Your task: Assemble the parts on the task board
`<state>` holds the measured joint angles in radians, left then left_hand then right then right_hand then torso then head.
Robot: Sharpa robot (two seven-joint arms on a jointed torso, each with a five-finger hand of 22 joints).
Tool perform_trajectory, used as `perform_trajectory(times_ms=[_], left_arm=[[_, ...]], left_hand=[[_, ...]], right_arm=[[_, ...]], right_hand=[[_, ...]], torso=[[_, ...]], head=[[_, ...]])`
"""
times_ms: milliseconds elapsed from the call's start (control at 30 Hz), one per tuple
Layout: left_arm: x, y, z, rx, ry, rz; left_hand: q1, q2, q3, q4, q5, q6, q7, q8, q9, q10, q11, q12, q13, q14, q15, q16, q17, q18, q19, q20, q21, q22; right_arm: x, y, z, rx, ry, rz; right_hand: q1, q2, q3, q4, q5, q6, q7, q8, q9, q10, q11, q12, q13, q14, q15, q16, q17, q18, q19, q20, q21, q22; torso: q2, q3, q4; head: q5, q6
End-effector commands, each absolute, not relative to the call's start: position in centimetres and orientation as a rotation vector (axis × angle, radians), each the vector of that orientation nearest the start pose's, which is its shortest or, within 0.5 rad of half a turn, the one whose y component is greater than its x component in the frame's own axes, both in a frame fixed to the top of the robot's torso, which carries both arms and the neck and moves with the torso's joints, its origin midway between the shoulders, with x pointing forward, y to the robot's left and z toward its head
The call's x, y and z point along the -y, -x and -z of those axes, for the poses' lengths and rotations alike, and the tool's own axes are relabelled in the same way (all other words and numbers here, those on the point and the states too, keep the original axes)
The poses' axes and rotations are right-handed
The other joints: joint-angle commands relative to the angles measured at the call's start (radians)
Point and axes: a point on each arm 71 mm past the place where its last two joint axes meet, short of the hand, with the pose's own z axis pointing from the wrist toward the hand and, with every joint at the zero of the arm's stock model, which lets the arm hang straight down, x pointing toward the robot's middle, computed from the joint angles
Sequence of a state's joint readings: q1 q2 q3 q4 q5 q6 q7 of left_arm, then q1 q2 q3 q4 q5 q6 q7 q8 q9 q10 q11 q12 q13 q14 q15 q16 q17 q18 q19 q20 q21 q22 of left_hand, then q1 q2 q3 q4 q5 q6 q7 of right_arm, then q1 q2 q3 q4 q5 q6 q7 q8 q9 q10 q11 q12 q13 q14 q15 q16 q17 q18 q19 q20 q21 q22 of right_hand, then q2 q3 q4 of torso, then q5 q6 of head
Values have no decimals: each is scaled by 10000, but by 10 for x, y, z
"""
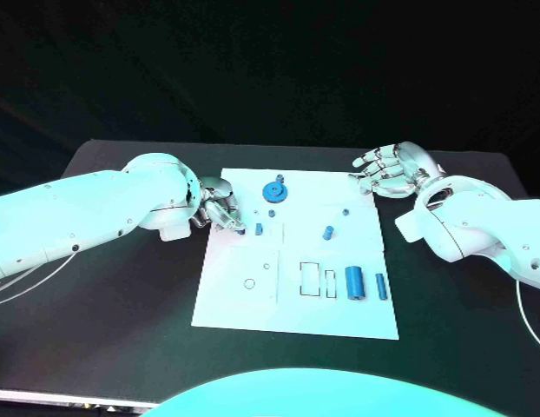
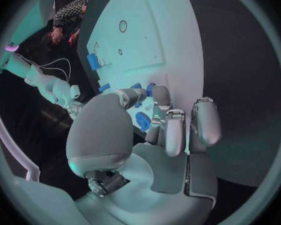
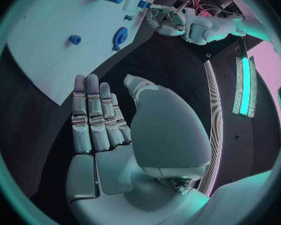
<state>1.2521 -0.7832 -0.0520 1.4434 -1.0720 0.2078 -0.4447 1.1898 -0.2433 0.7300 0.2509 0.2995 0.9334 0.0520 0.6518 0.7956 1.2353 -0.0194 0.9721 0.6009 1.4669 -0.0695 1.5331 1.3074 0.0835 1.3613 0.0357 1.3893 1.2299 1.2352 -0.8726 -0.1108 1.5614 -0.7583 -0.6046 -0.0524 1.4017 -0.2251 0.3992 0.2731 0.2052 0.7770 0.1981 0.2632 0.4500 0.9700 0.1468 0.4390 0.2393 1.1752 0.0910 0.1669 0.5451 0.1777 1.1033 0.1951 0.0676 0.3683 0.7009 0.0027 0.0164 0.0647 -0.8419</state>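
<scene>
— Two bulky white arms, smooth rounded shells, thin pale cables trailing beneath each.
— Silver, many-fingered left hand [image 1: 220, 208] and right hand [image 1: 393, 170]; segmented metallic fingers, grey padded palms, exposed dark fittings at the wrists.

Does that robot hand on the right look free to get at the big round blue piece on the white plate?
Probably yes: the right robot hand hovers open beside the board, nothing between it and the gear.

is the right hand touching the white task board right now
Apart. The right wrist view shows the right hand open over black table, its fingertips short of the task board edge.
</scene>
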Motion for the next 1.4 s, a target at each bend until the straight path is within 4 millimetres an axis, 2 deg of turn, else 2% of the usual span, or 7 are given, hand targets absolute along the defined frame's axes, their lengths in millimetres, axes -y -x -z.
perform_trajectory(times_ms=[33, 267, 333, 900, 1200, 1400], left_arm=[[-203, -493, 213, -23667, 918, 4878], [-202, -494, 214, -23818, 862, 4809], [-203, -495, 214, -23855, 851, 4781], [-198, -500, 215, -23739, 973, 4527], [-194, -501, 217, -23772, 901, 4101], [-192, -500, 218, -23938, 626, 3913]], left_hand=[[57, -60, 2079, -2122, 70, 70, -6, 3, 8, 30, -48, -13, 4, 883, -82, 58, 2122, -83, 62, -5, 58, 18], [58, -68, 2081, -2129, 76, 76, -6, 1, 7, 35, -49, -7, 14, 885, -82, 61, 2126, -81, 58, -6, 55, 12], [58, -68, 2081, -2129, 76, 76, -6, 1, 7, 35, -49, -7, 14, 885, -82, 61, 2126, -81, 58, -6, 55, 12], [53, -69, 2090, -2131, 88, 95, -5, -7, 1, 52, -48, 7, 38, 877, -81, 44, 2100, -78, 44, -7, 48, -4], [21, -14, 2104, -2085, 75, 94, 9, -29, -6, 26, -36, -61, -68, 860, -77, 10, 2046, -72, 25, -7, 36, -27], [20, -12, 2104, -2084, 72, 92, 10, -31, -7, 25, -35, -63, -70, 861, -76, 11, 2047, -69, 13, -6, 27, -45]], right_arm=[[224, -483, 188, -16001, -6027, -8684], [224, -482, 188, -16001, -6028, -8684], [224, -482, 188, -16001, -6029, -8684], [224, -482, 188, -16044, -6004, -8647], [223, -482, 188, -16083, -6003, -8640], [223, -482, 188, -16083, -5998, -8645]], right_hand=[[40, 42, -11, -53, -63, -88, 267, 52, -11, -15, 43, -69, -15, -62, 6, -53, -16, 40, -72, 29, -41, -23], [41, 41, -10, -56, -63, -92, 269, 56, -12, -18, 44, -72, -28, -68, 9, -63, -22, 40, -80, 32, -41, -37], [42, 40, -10, -58, -62, -94, 269, 58, -13, -20, 46, -73, -36, -71, 10, -69, -26, 41, -84, 33, -42, -45], [42, 35, -10, -62, -63, -102, 273, 65, -17, -24, 50, -77, -61, -78, 15, -87, -37, 41, -98, 39, -42, -74], [33, 30, -12, -61, -64, -116, 279, 73, -23, -32, 57, -82, -95, -94, 24, -114, -53, 40, -117, 48, -43, -112], [28, 26, -14, -63, -64, -131, 285, 78, -29, -42, 64, -87, -123, -108, 32, -137, -66, 40, -133, 55, -43, -144]], torso=[[5, -1, -2], [7, 7, -4], [4, -3, 0], [2, -8, 2], [-1, -24, 3], [-3, -16, 12]], head=[[-4, 15], [-2, 5], [-8, -9], [1, -49], [-12, -34], [-19, -31]])
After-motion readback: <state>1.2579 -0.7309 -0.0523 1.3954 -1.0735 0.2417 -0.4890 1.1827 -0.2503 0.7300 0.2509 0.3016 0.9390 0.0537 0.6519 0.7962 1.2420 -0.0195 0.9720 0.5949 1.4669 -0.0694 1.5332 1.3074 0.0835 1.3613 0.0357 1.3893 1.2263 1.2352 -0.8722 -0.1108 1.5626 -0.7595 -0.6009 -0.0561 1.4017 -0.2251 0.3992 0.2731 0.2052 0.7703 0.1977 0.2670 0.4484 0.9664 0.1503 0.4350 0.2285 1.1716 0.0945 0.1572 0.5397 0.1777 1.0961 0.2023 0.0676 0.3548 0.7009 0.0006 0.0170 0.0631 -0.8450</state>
